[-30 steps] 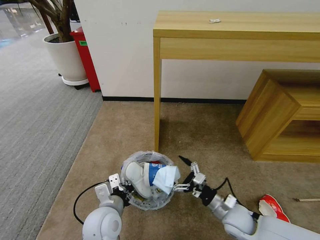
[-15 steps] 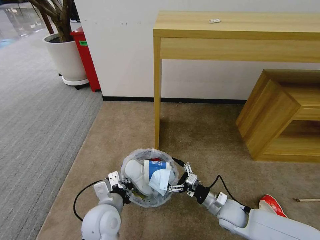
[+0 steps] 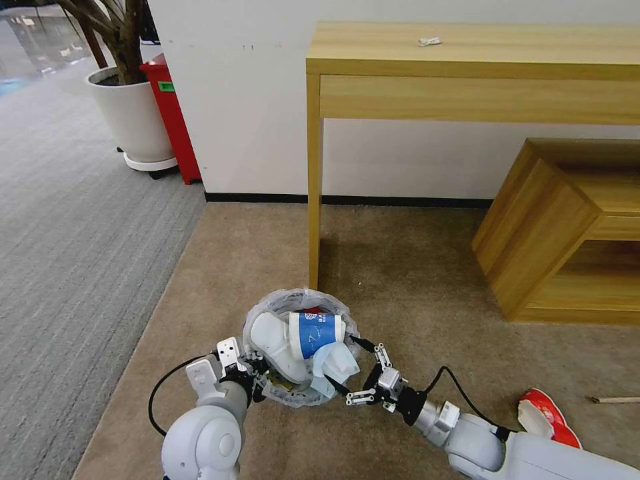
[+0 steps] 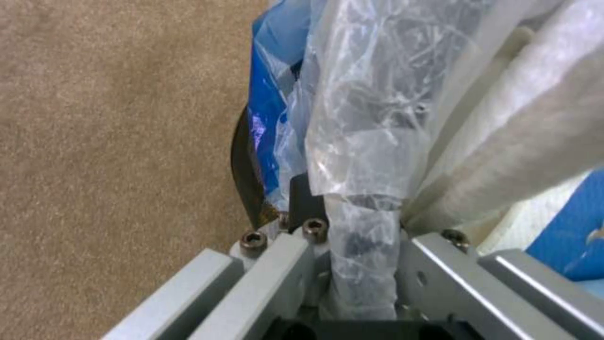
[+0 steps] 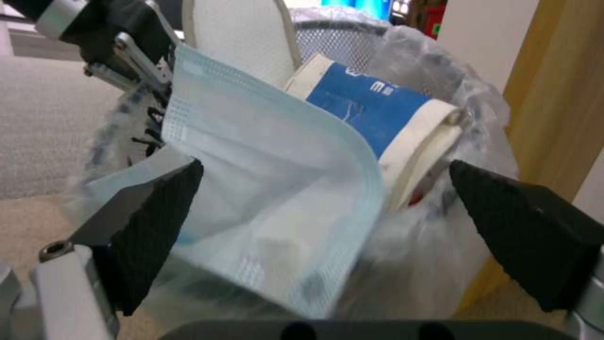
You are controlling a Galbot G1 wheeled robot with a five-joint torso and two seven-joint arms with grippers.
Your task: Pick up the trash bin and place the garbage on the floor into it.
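Two wooden pieces, a tall table (image 3: 467, 60) and a low shelf unit (image 3: 567, 233), fill the upper right of the frame above the beige floor (image 3: 413, 267). Lower centre, the trash bin (image 3: 280, 397) holds a white slipper (image 3: 277, 347), paper cup (image 3: 317, 333) and pale blue mask (image 3: 337, 367). The left gripper (image 3: 257, 380) clamps the bin's bagged rim; the right gripper (image 3: 350, 373), spread wide and empty, flanks the mask. A red wrapper (image 3: 547, 413) lies lower right

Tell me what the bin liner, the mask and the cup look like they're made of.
Liner: thin clear plastic film, crinkled and glossy. Mask: pale blue soft non-woven fabric, going by its pleats and stitched edge. Cup: probably matte printed paper, blue and white.
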